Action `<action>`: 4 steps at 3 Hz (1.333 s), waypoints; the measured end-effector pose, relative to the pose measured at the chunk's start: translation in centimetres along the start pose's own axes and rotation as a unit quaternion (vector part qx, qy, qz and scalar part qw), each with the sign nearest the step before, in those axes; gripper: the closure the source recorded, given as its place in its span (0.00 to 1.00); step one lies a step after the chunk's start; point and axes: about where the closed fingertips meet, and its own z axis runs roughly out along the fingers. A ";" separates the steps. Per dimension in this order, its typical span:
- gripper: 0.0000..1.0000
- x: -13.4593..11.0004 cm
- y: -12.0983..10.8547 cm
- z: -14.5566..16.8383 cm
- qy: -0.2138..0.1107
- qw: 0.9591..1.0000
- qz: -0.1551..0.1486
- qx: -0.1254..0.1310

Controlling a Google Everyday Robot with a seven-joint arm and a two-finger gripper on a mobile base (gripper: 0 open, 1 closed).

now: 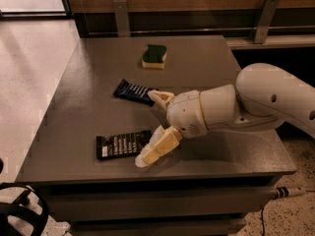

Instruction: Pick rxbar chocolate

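Observation:
The rxbar chocolate [122,144] is a flat black wrapper with pale text lying on the grey table [83,82] near its front edge. My gripper [147,128] hangs low over the table just right of the bar, with its fingers spread open. The lower finger [158,147] is at the bar's right end and covers its corner. The upper finger [160,98] is farther back, next to the dark blue wrapper [134,91]. Nothing is held.
A green and yellow sponge [154,56] lies at the back of the table. The white arm [266,100] reaches in from the right. A wooden wall with metal brackets runs behind the table. A dark wheel [19,213] shows at bottom left.

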 end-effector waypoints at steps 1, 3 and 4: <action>0.00 -0.1 0.9 1.5 0.014 1.000 -0.012 -0.006; 0.00 1.0 1.7 4.1 0.024 0.999 -0.028 -0.021; 0.00 1.7 2.0 5.2 0.043 0.998 -0.042 -0.032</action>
